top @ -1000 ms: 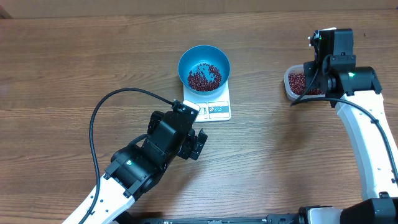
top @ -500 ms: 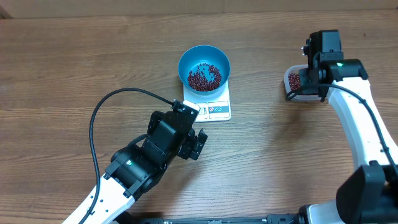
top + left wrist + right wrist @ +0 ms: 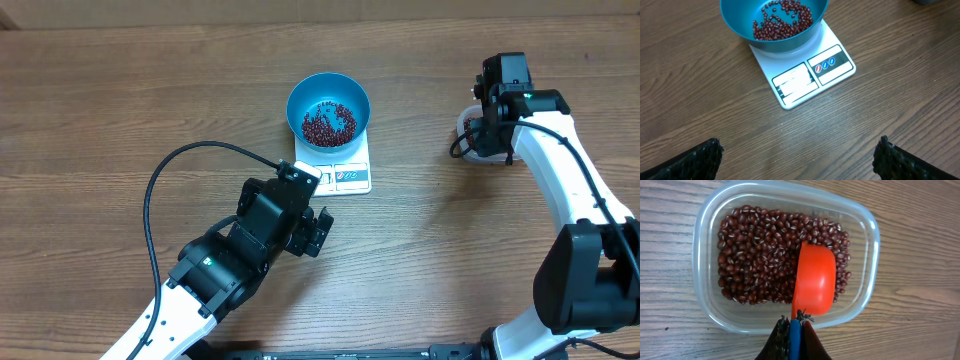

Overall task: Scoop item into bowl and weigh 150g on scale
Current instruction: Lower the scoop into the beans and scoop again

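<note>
Scoop point(image 3: 813, 282) — handle in right gripper point(image 3: 794, 325) — points lengthwise away over beans point(image 3: 755, 255).

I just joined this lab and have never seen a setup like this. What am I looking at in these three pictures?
Two robot arms work at a wooden table. One picture looks straight down from a fixed overhead camera. The other two come from a camera on each arm's wrist. Near the middle, a blue bowl holding some dark red beans stands on a small white scale. On the robot's right is a clear plastic tub full of the same beans. The right pincer is shut on the handle of an orange scoop, which sits over the beans in the tub. The left pincer is open, holds nothing, and hangs in front of the scale.
</note>
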`<move>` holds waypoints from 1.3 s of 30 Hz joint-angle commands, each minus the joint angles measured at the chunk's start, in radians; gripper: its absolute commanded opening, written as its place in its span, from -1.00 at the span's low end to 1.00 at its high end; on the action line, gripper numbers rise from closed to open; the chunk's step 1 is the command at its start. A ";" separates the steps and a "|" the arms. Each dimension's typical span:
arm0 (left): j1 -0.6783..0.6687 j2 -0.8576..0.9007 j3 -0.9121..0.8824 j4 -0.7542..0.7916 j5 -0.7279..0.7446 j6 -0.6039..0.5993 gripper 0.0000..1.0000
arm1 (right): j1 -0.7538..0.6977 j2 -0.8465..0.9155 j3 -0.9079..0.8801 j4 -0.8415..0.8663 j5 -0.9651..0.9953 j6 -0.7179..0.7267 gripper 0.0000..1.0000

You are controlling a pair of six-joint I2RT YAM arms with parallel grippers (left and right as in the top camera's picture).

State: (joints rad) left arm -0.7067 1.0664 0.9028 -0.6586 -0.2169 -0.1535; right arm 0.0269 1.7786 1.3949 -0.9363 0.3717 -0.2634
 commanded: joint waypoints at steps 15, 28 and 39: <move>0.002 0.006 -0.005 0.001 0.005 0.012 0.99 | -0.016 0.016 -0.002 -0.008 -0.257 -0.060 -0.93; 0.002 0.006 -0.005 0.001 0.005 0.011 0.99 | -0.122 0.016 -0.002 -0.008 -0.514 -0.060 -0.93; 0.002 0.006 -0.005 0.001 0.005 0.012 0.99 | -0.139 0.016 -0.002 -0.008 -0.644 -0.060 -0.93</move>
State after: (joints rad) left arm -0.7067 1.0664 0.9028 -0.6586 -0.2173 -0.1535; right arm -0.1188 1.7893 1.3949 -0.9360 -0.1749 -0.3199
